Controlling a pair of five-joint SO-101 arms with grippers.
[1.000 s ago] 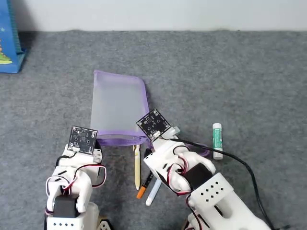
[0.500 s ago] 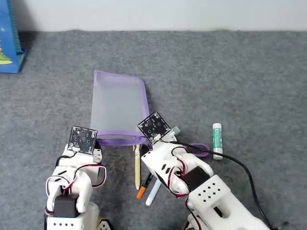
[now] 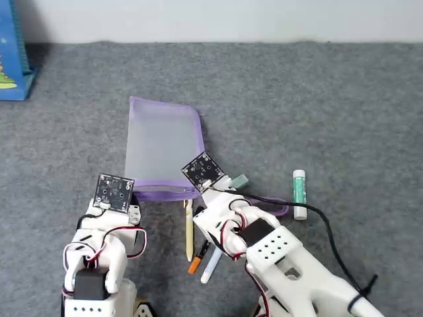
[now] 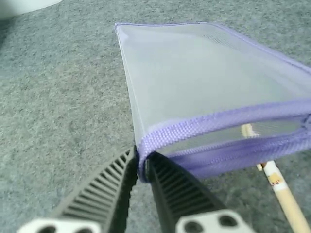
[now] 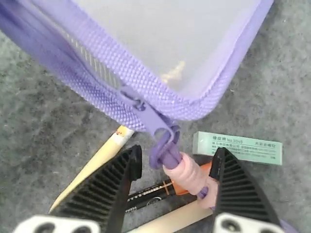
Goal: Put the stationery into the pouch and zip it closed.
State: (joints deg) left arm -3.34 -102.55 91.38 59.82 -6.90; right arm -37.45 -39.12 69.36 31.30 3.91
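Pencil [image 3: 190, 228] and pens [image 3: 210, 265] on grey felt-like mat [image 3: 344, 105], left gripper [image 4: 142, 164] clamped on the purple pouch's [image 3: 162, 142] near corner, right gripper [image 5: 172, 167] spread around the zip pull [image 5: 163, 141], perhaps touching it, glue stick [image 3: 300, 193] aside, blue box [image 3: 10, 59] and pale wall [image 3: 231, 20] behind.

A lab bench: grey mat [image 3: 330, 99], white wall [image 3: 231, 20].

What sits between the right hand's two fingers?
The purple zipper pull of the pouch and its pink tab, inside the open right hand, in the right wrist view.
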